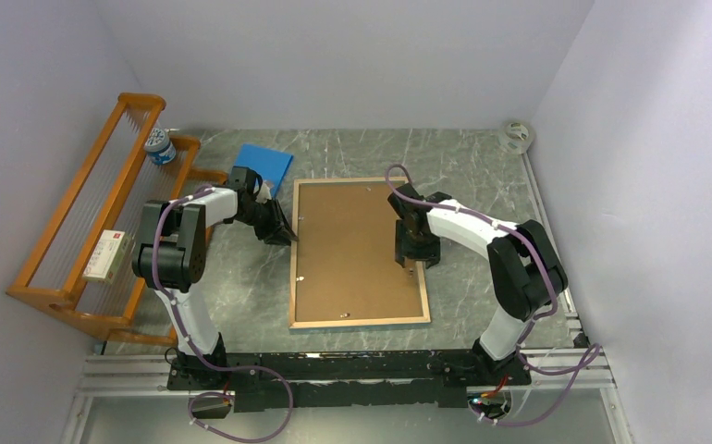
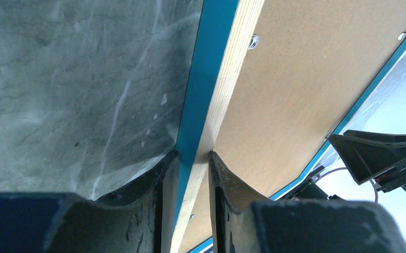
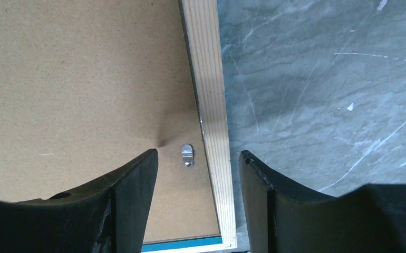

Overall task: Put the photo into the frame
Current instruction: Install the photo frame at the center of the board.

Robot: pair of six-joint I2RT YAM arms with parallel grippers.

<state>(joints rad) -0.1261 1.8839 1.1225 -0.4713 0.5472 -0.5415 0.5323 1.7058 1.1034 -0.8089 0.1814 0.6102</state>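
Slippage threatens: left pincer (image 2: 192,155) grips the rail between its fingers of the turquoise-fronted, pale-wood picture frame (image 1: 362,322), back-up on the grey marbled desk (image 1: 482,166). Opposite, the right pincer (image 3: 196,153) gapes astride a small metal tab (image 3: 187,154); a nudge could skew the frame. The photo is unseen.

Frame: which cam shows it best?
Top external: the whole frame is in view, back-up, with all four edges around the backing board. Left wrist shows its turquoise-and-wood edge clamped in the left gripper. Right wrist shows one wood rail and a metal clip under the open right gripper.
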